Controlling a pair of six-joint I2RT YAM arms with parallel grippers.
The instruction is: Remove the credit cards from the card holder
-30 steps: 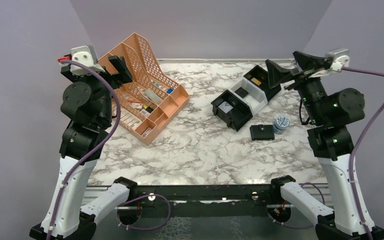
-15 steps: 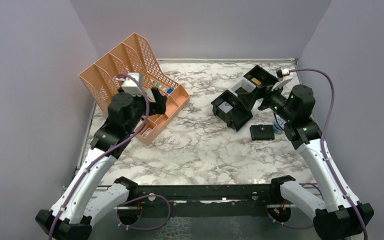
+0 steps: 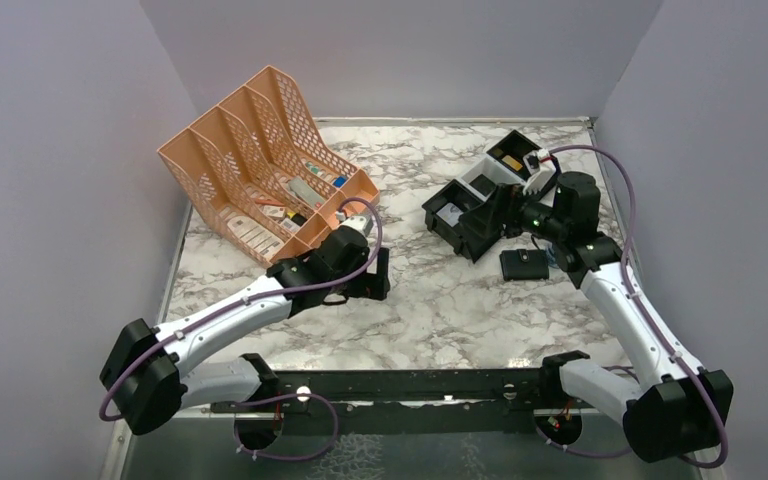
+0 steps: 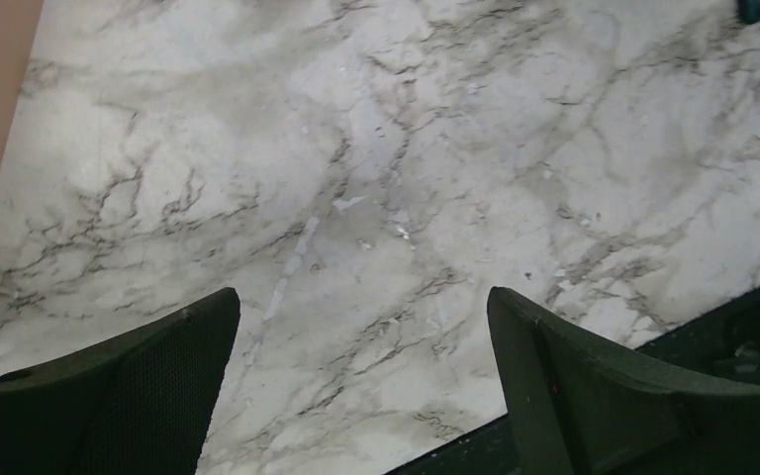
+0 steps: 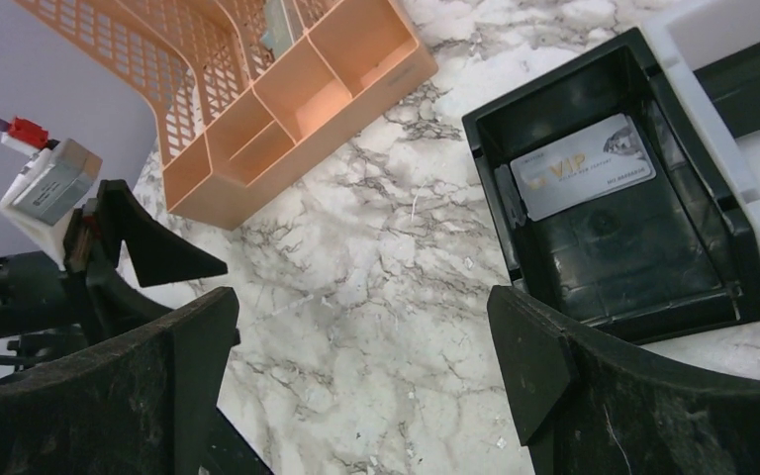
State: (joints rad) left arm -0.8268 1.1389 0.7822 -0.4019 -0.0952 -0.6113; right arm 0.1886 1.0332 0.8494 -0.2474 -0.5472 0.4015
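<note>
Both grippers are released, jaws wide and empty: the left gripper (image 4: 361,297) sits low over bare table (image 4: 386,148), and the right gripper (image 5: 361,297) hovers at the tray (image 5: 604,228), looking into it. The holder (image 3: 524,264) lies shut on the table, on the near side of the tray, beside the right arm. I can't see its cards, which I judge are inside. I'd bring the right gripper back over the holder and pin one edge, then bring the left across to open it, coming in flat so it doesn't skid
</note>
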